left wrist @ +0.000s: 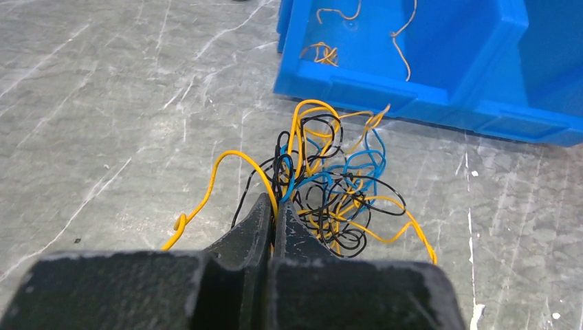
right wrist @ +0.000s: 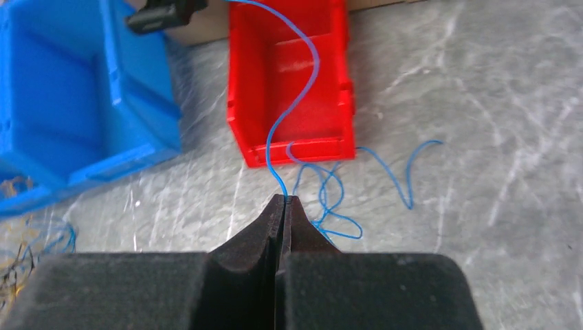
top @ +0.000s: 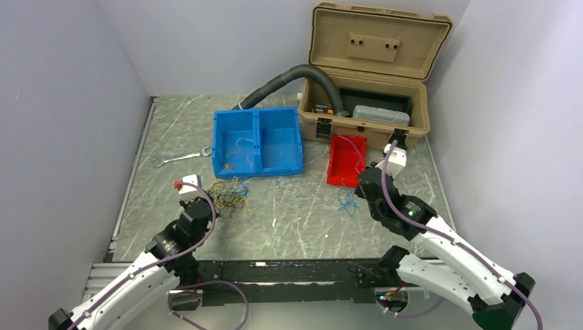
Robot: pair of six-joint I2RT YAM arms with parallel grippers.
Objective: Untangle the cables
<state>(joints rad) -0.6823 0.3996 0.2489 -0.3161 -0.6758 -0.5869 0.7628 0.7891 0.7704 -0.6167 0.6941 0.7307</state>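
Note:
A tangle of thin yellow, blue and black cables (left wrist: pixel 330 185) lies on the table in front of the blue bin (left wrist: pixel 412 62), and in the top view the tangle (top: pixel 230 194) sits just right of my left gripper (top: pixel 205 199). My left gripper (left wrist: pixel 273 206) is shut on a yellow cable at the tangle's near edge. My right gripper (right wrist: pixel 284 199) is shut on a single blue cable (right wrist: pixel 295 103) that rises over the red bin (right wrist: pixel 289 82). More loose blue cables (right wrist: pixel 330 199) lie on the table just past its tips, and in the top view these blue cables (top: pixel 347 201) are left of the right gripper (top: pixel 361 182).
The two-compartment blue bin (top: pixel 258 141) holds a few wire bits. The red bin (top: pixel 346 159) stands before an open tan toolbox (top: pixel 371 69). A grey corrugated hose (top: pixel 289 79) curves into the toolbox. A wrench (top: pixel 180 158) lies at the left.

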